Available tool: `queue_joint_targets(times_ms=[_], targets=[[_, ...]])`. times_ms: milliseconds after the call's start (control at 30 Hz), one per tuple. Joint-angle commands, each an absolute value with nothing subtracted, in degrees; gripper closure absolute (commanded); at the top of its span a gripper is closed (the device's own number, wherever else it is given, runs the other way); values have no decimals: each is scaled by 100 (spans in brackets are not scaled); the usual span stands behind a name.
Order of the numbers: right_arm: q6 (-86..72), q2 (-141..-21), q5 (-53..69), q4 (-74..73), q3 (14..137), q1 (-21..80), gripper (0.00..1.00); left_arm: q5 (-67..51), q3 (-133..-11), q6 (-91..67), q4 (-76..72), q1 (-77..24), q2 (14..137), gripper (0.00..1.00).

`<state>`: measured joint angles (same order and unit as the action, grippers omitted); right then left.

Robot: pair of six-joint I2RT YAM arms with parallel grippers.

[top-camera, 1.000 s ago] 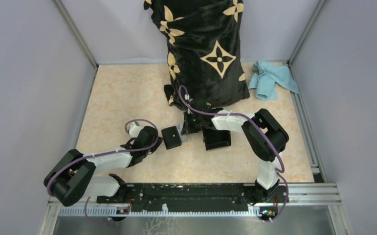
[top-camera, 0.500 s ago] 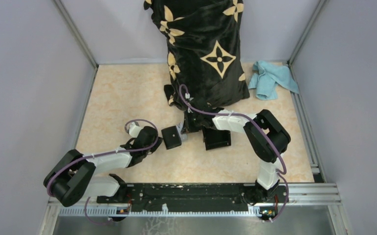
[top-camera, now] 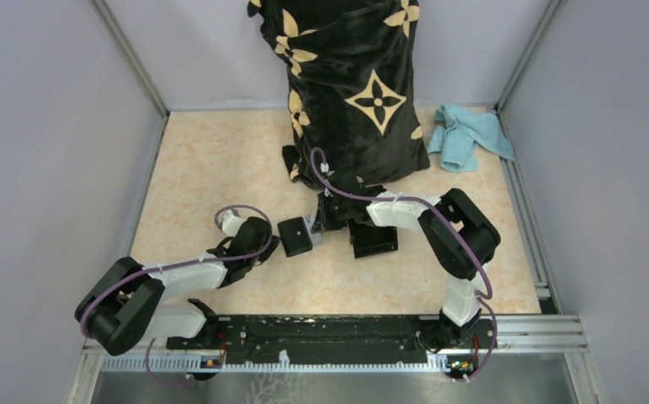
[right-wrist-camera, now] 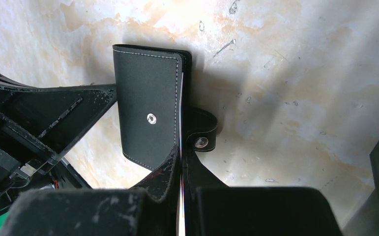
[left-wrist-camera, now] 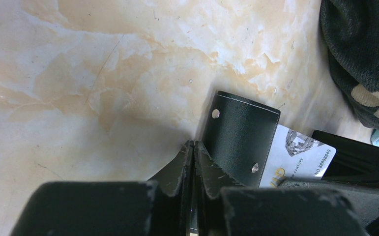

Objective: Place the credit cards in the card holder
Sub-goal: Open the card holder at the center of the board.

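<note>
On the left, the left tool [top-camera: 275,243] lies low on the desk [top-camera: 211,160], in the same place as one second ago. Its fingers [left-wrist-camera: 186,162] are pressed together and their tips touch the left edge of the card holder [top-camera: 295,236]. I cannot tell if anything is pinched between them.

The card holder has not moved. It lies flat on the desk between the two tools, and its strap tab [right-wrist-camera: 202,131] sticks out at one side. A light credit card [left-wrist-camera: 300,155] stands partly out of its right side.

The right tool [top-camera: 321,229] is closed on this card; a thin light edge runs between its fingers [right-wrist-camera: 163,169] up to the holder's opening. Compared with before, the right arm has shifted only a little.

Just right of the tool is a black box [top-camera: 374,239]. Behind it stands a black cloth with gold flowers [top-camera: 363,93], and a blue cloth [top-camera: 468,135] lies at the far right corner.
</note>
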<state>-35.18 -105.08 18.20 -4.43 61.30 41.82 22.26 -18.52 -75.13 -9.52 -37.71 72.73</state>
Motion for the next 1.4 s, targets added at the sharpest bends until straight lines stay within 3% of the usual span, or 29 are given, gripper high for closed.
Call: queue_joint_targets(times_ms=[0,1367], targets=[[-3635,-10346,1954,-43,6091,4155,100,1977,-1582,-7356,10,-3754,7443,90],[-3895,-9993,1969,129,5924,4243,100,1811,-1402,-7400,-70,-3757,7417,92]])
